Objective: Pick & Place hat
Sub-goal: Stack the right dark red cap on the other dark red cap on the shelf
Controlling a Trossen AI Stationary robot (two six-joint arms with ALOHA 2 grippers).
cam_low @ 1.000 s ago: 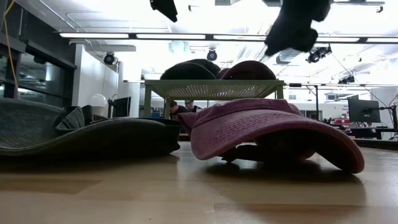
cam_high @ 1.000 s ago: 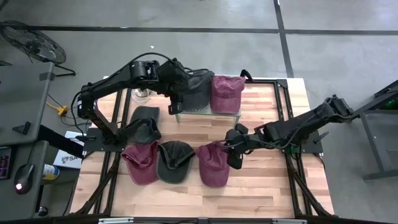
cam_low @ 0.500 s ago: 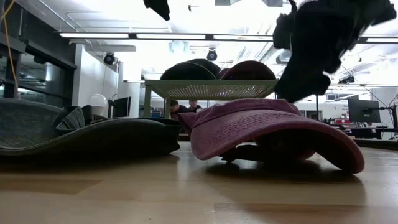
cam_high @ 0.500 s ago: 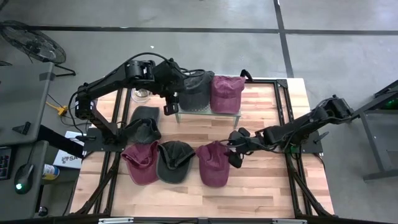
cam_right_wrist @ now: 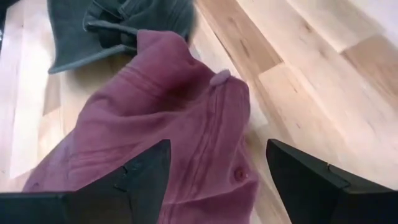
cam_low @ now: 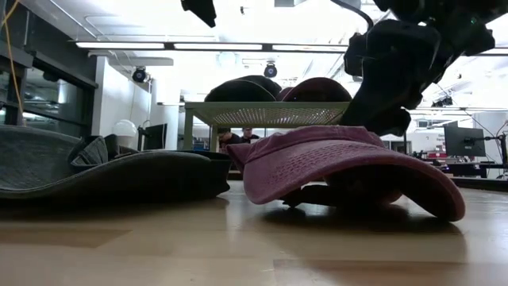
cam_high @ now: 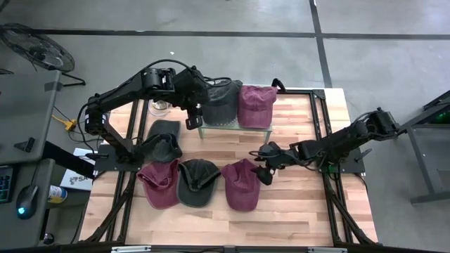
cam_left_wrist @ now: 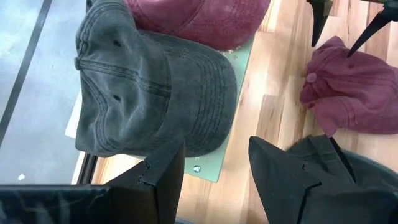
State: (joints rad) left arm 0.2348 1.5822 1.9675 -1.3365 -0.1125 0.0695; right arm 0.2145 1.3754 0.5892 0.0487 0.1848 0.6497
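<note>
Right gripper (cam_high: 261, 169): fingers spread, empty, at three o'clock of the maroon cotton cap (cam_high: 241, 184). Left gripper (cam_high: 195, 121): fingers parted, apparently empty, at nine o'clock of the grey cotton cap (cam_high: 221, 102) on the pale green rack (cam_high: 235, 127).

We see a wooden surface (cam_high: 295, 211) on a dark frame, standing on a grey concrete floor (cam_high: 246, 15) marked with dark lines. A pale green mesh shelf (cam_high: 239, 127) stands on legs at the far side of the surface. A floor fan (cam_high: 35, 46) sits at the far left. Beyond the surface, we see ceiling strip lights (cam_low: 131, 45) and a monitor (cam_low: 464, 141).
</note>
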